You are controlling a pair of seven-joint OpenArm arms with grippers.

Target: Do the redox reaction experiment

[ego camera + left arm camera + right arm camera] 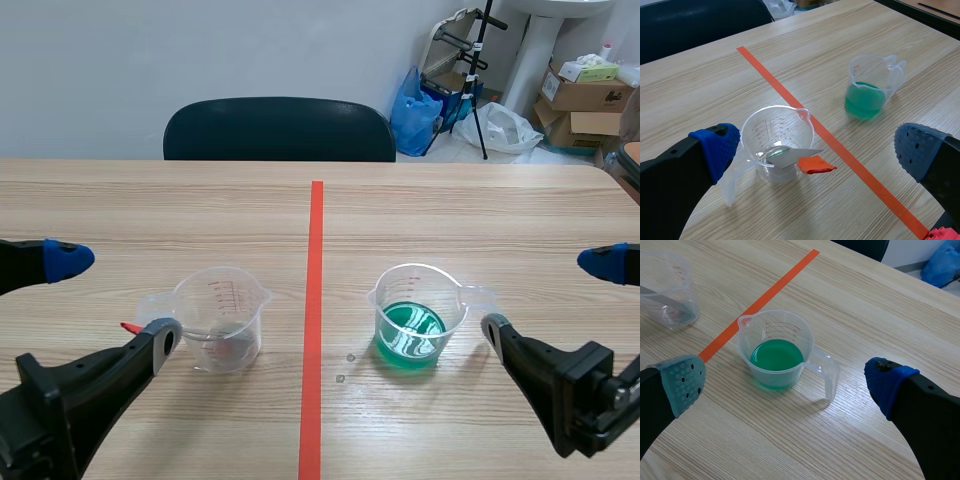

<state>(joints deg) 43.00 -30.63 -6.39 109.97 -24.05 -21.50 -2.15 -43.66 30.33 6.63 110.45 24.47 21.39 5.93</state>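
Two clear plastic measuring cups stand on the wooden table (480,215), one on each side of the orange-red tape line (316,300). The left cup (220,318) holds a thin grey strip (792,157) that leans on its rim, with an orange-red end (815,164) poking out. The right cup (418,312) is roughly a third full of green liquid (776,356). The left gripper (115,297) hovers well above the table just short of its cup, fingers spread wide, one blue pad (717,145) just beside the cup's handle (732,175). The right gripper (786,384) is likewise spread and holds nothing, facing the green cup with its handle (822,372) turned toward it. Both cups look light and thin-walled, so they would likely flex under a hard squeeze and skid on the smooth wood. The green one probably carries more weight and will slosh if tilted fast. A hold across the wall below the rim, or on the handle, seems safest; the strip looks stiff but loose.
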